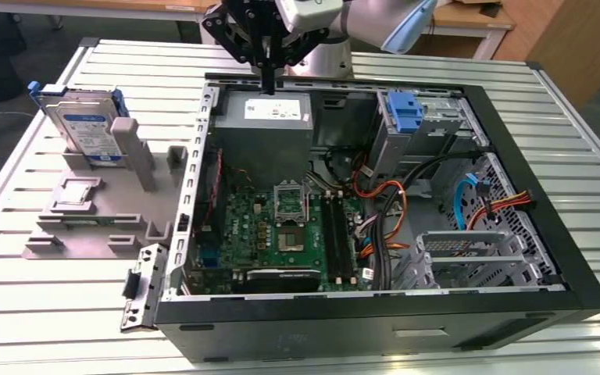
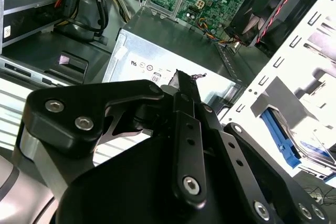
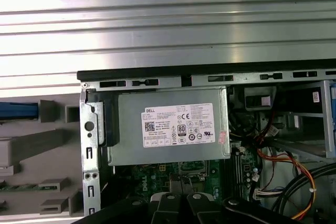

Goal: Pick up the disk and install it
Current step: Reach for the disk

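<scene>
Pick-up not begun: the tool [image 1: 269,78], pressed together and empty, hangs just above the power supply [image 1: 263,113]. The disk [image 1: 90,129] stands well aside, so grasping it calls for spreading the tool there.

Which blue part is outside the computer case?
The disk, standing in the grey fixture at the exterior view's left; another blue part sits inside the case.

We see the disk [image 1: 84,129] standing on edge, leaning slightly back, in a grey fixture [image 1: 81,215] on the slatted table [image 1: 50,328]. It sits at the exterior view's left, outside the open computer case [image 1: 362,332]. A blue plastic bracket frames its silver body, and its blue-and-white label faces outward.
</scene>
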Available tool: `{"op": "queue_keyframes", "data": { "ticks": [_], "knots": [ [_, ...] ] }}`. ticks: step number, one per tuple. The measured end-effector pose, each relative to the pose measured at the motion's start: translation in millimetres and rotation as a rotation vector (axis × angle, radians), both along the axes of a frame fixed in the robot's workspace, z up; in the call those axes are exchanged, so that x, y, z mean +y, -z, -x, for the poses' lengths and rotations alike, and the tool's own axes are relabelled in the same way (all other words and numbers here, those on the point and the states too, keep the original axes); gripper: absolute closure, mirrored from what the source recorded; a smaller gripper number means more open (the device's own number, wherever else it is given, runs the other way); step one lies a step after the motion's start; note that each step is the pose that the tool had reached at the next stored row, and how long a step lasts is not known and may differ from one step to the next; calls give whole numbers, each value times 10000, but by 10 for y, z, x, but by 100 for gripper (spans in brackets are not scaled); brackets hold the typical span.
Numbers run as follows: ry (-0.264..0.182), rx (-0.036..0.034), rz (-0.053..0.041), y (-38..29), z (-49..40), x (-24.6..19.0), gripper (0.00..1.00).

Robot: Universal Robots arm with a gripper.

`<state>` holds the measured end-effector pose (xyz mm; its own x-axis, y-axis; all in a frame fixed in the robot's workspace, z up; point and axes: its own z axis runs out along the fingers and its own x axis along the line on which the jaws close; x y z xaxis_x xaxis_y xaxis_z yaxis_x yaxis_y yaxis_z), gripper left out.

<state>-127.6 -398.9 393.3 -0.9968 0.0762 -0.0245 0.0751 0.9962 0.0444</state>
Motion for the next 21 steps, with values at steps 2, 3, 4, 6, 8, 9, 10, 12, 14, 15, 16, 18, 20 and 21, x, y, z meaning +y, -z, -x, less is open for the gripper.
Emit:
{"op": "queue_keyframes", "data": {
  "ticks": [2,3,4,6,8,9,10,12,14,15,16,18,20,21],
  "knots": [
    [1,0,0,0,7,0,90],
    [0,0,0,0,11,0,90],
    [0,0,0,0,14,0,90],
    [0,0,0,0,21,0,90],
    [0,0,0,0,29,0,90],
    [-1,0,0,0,32,0,90],
    [0,0,0,0,36,0,90],
    [0,0,0,0,42,0,90],
    [0,1,0,0,49,0,90],
    [0,0,0,0,53,0,90],
    [0,0,0,0,60,0,90],
    [1,0,0,0,73,0,90],
    [1,0,1,0,99,0,90],
    [0,0,0,0,114,2,90]
  ]
}}
